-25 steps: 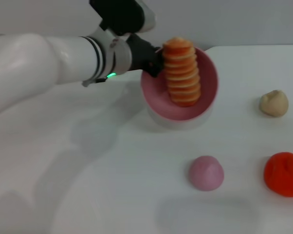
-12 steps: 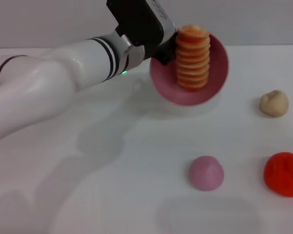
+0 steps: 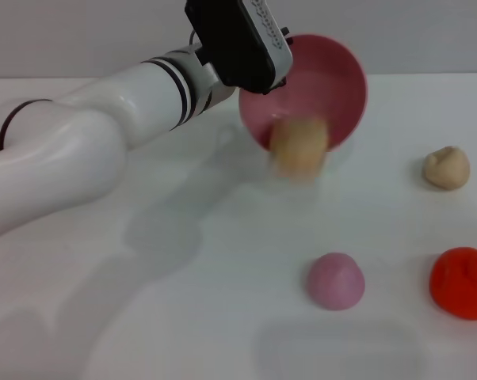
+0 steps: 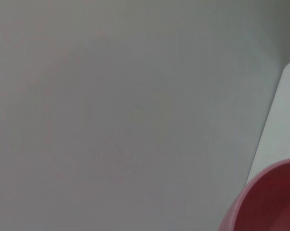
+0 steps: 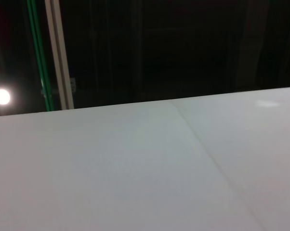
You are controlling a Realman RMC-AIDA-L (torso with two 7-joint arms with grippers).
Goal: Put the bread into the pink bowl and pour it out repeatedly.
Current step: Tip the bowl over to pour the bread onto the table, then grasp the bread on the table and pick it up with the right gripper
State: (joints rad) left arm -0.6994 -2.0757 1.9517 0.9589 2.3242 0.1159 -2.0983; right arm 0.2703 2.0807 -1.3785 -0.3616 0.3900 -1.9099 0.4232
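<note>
Half a second ago the bread (image 3: pixel 299 150) stood upright inside the pink bowl (image 3: pixel 318 83) showing its orange stripes; now it has slid out over the lower rim, plain tan side up and blurred, at the bowl's lip well above the tabletop (image 3: pixel 183 317).

Nearest, toward the lower right of the head view, a small pink dome (image 3: pixel 335 280) and a red-orange lump (image 3: pixel 462 283) sit well apart on the white surface. Farther back at the right edge sits a small beige lump (image 3: pixel 447 167).

Beyond them, at upper centre, the bowl is tipped steeply, its open mouth facing the camera. The left gripper (image 3: pixel 258 83) is at the bowl's left rim, carrying it aloft; its fingers pinch narrow. The left wrist view shows only a pink rim.
</note>
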